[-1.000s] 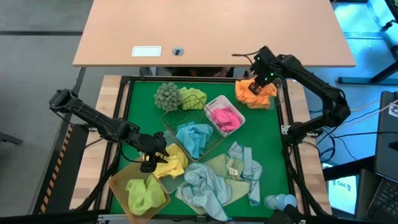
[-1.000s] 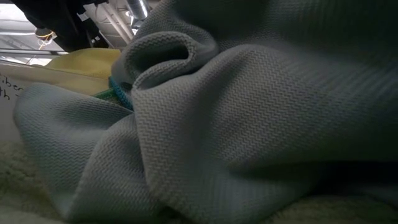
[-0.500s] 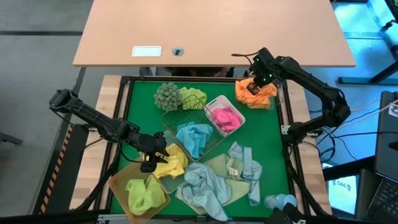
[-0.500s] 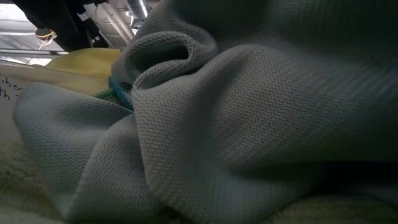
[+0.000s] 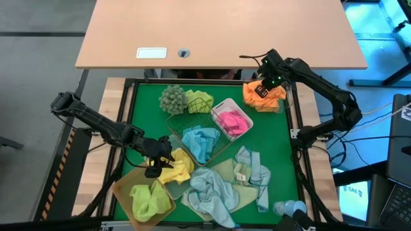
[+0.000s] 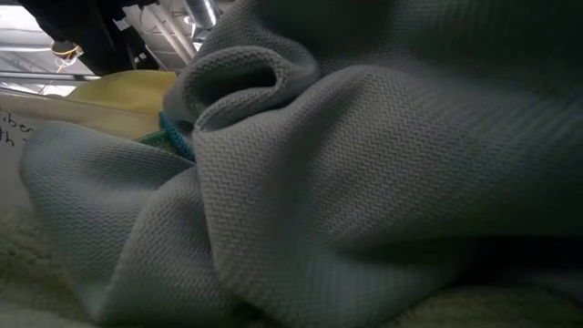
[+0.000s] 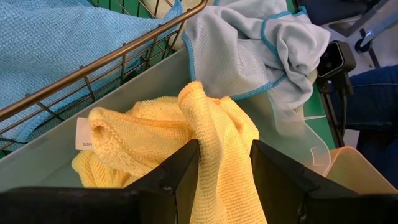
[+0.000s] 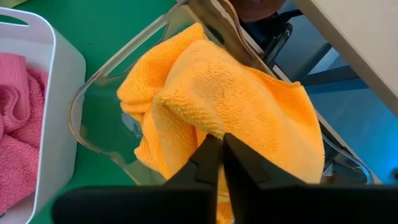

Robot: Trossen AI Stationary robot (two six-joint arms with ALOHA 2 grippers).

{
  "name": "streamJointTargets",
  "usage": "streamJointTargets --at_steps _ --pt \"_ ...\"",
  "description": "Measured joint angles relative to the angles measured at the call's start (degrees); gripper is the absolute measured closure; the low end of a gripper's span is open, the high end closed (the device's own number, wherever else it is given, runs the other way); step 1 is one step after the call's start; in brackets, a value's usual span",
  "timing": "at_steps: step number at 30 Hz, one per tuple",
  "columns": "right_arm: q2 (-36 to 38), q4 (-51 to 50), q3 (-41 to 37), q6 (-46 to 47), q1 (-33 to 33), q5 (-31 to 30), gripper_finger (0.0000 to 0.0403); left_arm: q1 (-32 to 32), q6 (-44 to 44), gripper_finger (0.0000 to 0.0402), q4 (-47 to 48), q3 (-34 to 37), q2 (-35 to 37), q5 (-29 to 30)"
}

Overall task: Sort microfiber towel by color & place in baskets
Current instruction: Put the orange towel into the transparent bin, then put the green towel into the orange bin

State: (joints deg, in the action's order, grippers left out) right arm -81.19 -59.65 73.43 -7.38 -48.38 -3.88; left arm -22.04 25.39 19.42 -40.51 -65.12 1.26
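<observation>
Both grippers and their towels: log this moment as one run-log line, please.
left gripper: part open around yellow towel | right gripper: pinching orange towel over clear basket

Low view blocked by grey-blue cloth (image 6: 364, 182)

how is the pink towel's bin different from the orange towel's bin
The pink towel lies in a white bin with opaque walls near the mat's middle; the orange towel fills a clear bin at the far right corner, see-through, with the right gripper over it. Both hold one colour only.
</observation>
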Motion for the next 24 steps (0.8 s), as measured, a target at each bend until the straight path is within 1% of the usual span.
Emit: streamJointTargets --at_steps 8,12,15,20,22,24 --pt "0.0 -0.4 0.0 0.0 0.0 0.0 0.0267 0.0 0.0 0.0261 0.0 0.0 0.0 0.0" --pt "0.0 -3.1 2.3 -0.7 0.0 0.0 0.0228 0.0 0.0 0.0261 0.0 0.0 0.0 0.0" --pt "0.0 -6.1 5.9 -0.8 0.0 0.0 0.0214 0.0 0.0 0.0261 0.0 0.0 0.0 0.0" --pt "0.0 -10.4 12.7 -0.4 0.0 0.1 0.0209 0.0 0.0 0.0261 0.0 0.0 0.0 0.0" --pt "0.0 -11.8 15.4 1.1 0.0 1.5 0.0208 0.0 0.0 0.0261 -0.1 0.0 0.0 0.0" --pt "0.0 -12.0 17.7 3.8 0.0 4.4 0.0208 0.0 0.0 0.0261 -0.1 0.0 0.0 0.0"
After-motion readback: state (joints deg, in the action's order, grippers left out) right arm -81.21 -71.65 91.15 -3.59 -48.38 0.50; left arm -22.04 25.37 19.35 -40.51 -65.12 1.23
